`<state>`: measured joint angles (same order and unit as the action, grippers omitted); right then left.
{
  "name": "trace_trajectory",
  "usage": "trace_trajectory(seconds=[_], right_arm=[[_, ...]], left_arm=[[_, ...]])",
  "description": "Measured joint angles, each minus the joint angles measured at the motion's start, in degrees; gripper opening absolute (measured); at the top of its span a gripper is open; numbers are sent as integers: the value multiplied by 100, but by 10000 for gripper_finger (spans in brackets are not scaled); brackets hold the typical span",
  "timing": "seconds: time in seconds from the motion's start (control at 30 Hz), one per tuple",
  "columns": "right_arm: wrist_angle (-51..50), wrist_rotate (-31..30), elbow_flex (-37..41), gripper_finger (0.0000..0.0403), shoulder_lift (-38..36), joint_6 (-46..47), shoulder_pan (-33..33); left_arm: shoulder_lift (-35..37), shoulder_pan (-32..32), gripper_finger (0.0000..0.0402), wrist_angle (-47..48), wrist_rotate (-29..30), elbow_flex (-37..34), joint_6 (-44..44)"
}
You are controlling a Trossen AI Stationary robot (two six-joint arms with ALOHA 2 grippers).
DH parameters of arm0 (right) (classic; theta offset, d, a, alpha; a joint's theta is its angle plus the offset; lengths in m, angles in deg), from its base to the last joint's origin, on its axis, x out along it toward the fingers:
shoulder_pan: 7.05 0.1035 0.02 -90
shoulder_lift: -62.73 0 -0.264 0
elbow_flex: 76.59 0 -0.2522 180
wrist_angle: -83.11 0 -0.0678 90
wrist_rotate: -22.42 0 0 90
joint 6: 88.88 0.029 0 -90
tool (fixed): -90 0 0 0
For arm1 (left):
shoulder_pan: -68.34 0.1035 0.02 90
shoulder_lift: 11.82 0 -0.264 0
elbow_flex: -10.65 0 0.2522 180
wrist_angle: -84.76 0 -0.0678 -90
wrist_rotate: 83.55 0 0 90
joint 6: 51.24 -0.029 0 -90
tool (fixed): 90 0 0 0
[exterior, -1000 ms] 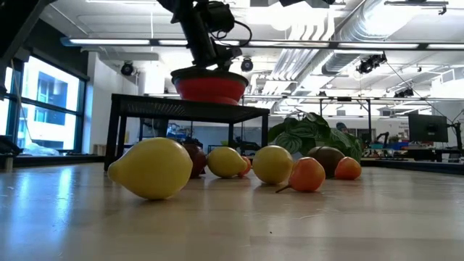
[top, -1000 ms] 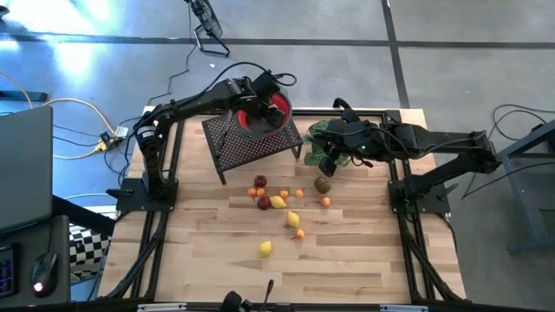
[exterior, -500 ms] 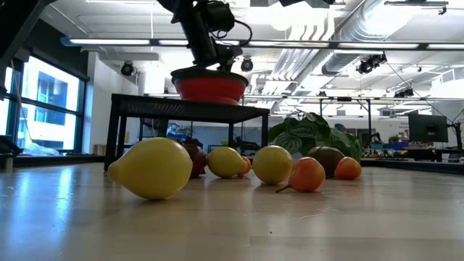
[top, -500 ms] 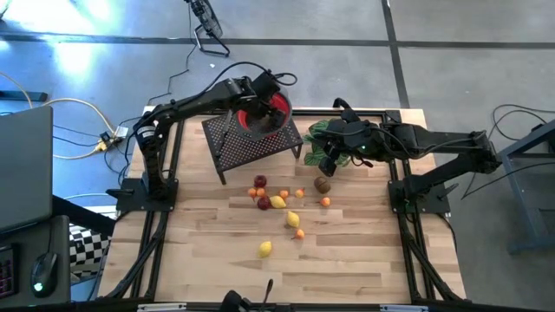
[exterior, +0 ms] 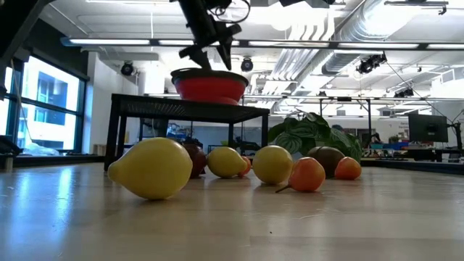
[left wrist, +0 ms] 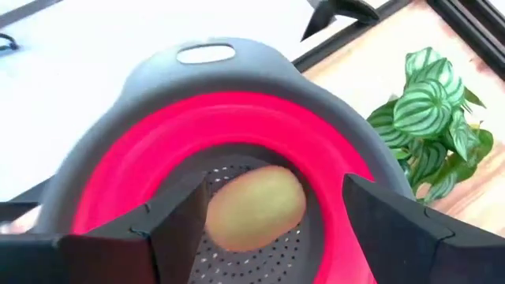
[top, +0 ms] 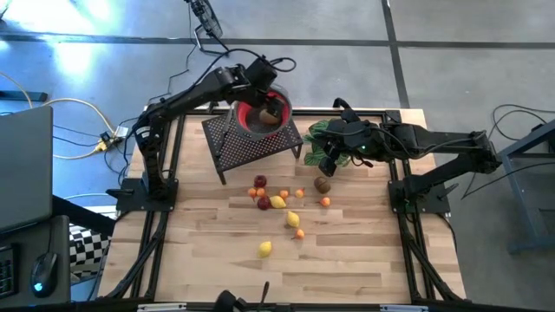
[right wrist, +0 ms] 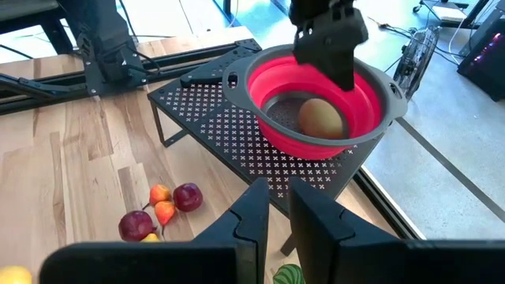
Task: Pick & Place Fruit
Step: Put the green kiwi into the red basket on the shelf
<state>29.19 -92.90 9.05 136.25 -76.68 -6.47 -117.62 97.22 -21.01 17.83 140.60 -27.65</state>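
A pale wooden table (top: 347, 260) is lying under me, in a big hall with ducts overhead. At its far side a black mesh stand (top: 247, 143) is carrying a red colander (right wrist: 316, 102) with a grey rim.

My left gripper (top: 264, 80) is hanging just above that colander with its fingers (left wrist: 177, 225) spread apart, gripping nothing. Directly below them, between the two tips as my wrist sees it, a brownish-green kiwi (left wrist: 254, 207) is lying on the colander's perforated bottom, apart from both fingers.

My right gripper (top: 328, 165) is hovering beside the leafy green plant (top: 334, 139), fingers (right wrist: 256, 213) nearly pressed together with only a thin slit between them, empty. Another kiwi (top: 323, 185) is sitting on the wood just below those tips.

The other fruit is scattered on the table nearer the middle, well away from my left fingers: lemons (top: 277, 202), small orange balls (top: 300, 234) and dark red ones (top: 260, 181).
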Motion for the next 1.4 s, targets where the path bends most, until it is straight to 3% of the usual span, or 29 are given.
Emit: trace_trajectory(seconds=[0.13, 0.47, 0.87, 1.1, 1.3, 1.4], right_arm=[[1, 2, -1, 43, 0, -1, 0], [0, 0, -2, 43, 0, -218, 0], [-633, 48, -1, 43, 0, -457, -29], [-920, 227, 0, 43, -2, -290, -325], [-922, 1230, 0, 43, -17, -257, -687], [-909, 1333, 0, 43, 5, -251, -758]], left_arm=[[4, -4, 256, 162, 96, 201, -112], [0, -4, 139, 186, 51, 218, -103], [13, -83, 122, 178, -188, 218, -403], [447, -674, 83, 575, 513, 220, -580], [788, -1328, 29, 568, 776, 220, -730], [857, -1621, 6, 566, 895, 220, -773]])
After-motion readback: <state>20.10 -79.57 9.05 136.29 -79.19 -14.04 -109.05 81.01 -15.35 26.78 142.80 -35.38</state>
